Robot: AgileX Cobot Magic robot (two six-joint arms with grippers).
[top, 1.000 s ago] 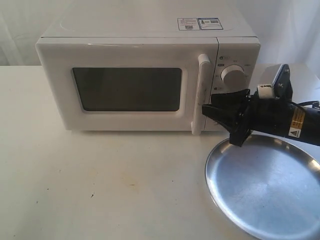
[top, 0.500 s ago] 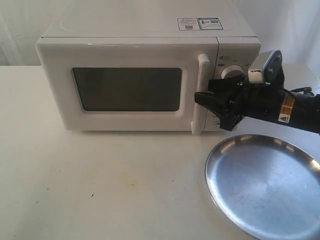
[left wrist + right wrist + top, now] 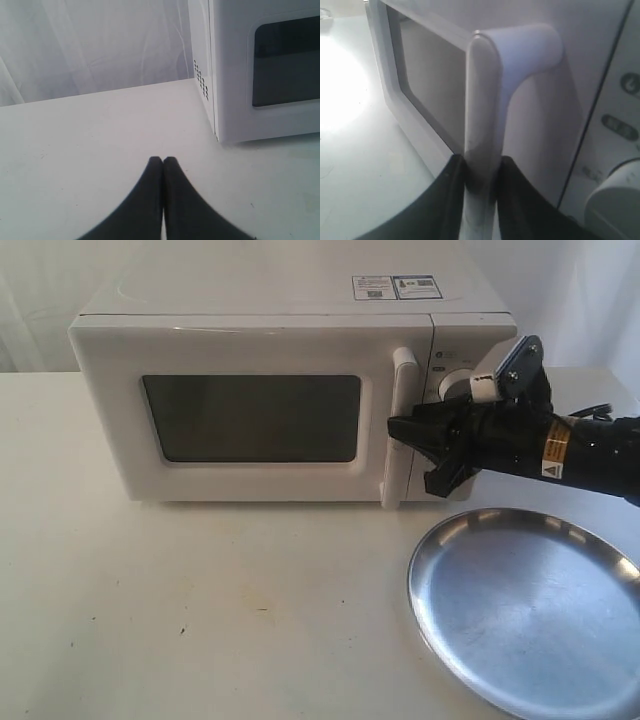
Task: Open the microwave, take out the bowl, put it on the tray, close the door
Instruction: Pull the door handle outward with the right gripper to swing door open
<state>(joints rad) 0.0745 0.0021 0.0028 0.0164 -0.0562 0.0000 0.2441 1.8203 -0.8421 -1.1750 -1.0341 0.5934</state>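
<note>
White tabletop (image 3: 200, 620), pale curtain behind. Right gripper (image 3: 480, 167) is clamping the handle (image 3: 482, 100) of the door (image 3: 250, 355) — jaws pinching both its sides. Door is sitting flush on the microwave (image 3: 250, 290); bowl is not showing behind the dark window. Tray (image 3: 520, 610) is lying near the microwave's front. Left gripper (image 3: 163, 161) is idling, fingers pressed together. Judgement: opening only beginning — only the pull remaining.

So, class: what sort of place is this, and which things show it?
Probably a robot test bench, not a home kitchen: a white microwave and silver tray on a plain white table, white cloth backdrop, and the right gripper around the door handle.
</note>
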